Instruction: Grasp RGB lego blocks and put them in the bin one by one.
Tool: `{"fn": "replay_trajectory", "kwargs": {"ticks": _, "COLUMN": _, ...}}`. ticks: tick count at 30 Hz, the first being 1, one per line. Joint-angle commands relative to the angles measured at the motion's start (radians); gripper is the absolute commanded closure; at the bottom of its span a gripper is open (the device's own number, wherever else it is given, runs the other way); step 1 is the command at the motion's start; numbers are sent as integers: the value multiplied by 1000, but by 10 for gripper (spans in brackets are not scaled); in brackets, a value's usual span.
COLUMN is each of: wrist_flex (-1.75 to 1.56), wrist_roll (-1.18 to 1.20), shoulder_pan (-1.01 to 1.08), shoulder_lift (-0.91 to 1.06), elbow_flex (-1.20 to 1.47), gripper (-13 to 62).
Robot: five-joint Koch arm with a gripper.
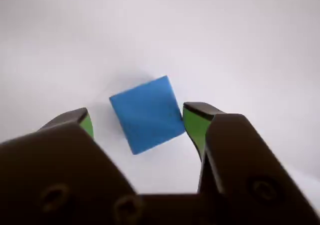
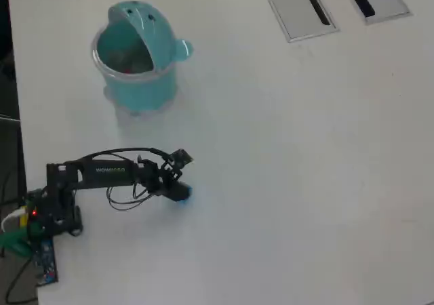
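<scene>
Blue block (image 1: 147,114) is being straddled by the wide pincer (image 1: 137,122); closing, then carrying to the bin (image 2: 137,68), is being called for.

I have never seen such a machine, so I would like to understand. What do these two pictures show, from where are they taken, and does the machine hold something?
It is a small robot arm standing on a white table. One picture comes from a camera fixed above, looking down. The other comes from a camera on the arm's wrist, looking past its gripper, the two-fingered claw with green pads. On the table stand a teal whale-shaped bin and a blue block. The claw is open with the block between its fingers: one pad is at the block's corner, the other apart from it. Nothing is lifted yet.
</scene>
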Motion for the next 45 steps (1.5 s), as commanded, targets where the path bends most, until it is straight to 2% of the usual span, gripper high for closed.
{"fn": "replay_trajectory", "kwargs": {"ticks": 1, "wrist_flex": -35, "wrist_roll": 0, "shoulder_pan": 3, "shoulder_lift": 2, "elbow_flex": -23, "gripper": 170}}
{"fn": "replay_trajectory", "kwargs": {"ticks": 9, "wrist_flex": -103, "wrist_roll": 25, "shoulder_pan": 0, "shoulder_lift": -37, "elbow_flex": 3, "gripper": 197}}
{"fn": "replay_trajectory", "kwargs": {"ticks": 15, "wrist_flex": -181, "wrist_roll": 83, "shoulder_pan": -6, "shoulder_lift": -52, "elbow_flex": 34, "gripper": 308}}
{"fn": "replay_trajectory", "kwargs": {"ticks": 17, "wrist_flex": -207, "wrist_roll": 120, "shoulder_pan": -18, "shoulder_lift": -57, "elbow_flex": 35, "gripper": 323}}
{"fn": "replay_trajectory", "kwargs": {"ticks": 26, "wrist_flex": -288, "wrist_roll": 218, "shoulder_pan": -114, "shoulder_lift": 32, "elbow_flex": 28, "gripper": 323}}
{"fn": "replay_trajectory", "kwargs": {"ticks": 45, "wrist_flex": -296, "wrist_roll": 405, "shoulder_pan": -376, "shoulder_lift": 357, "elbow_flex": 83, "gripper": 323}}
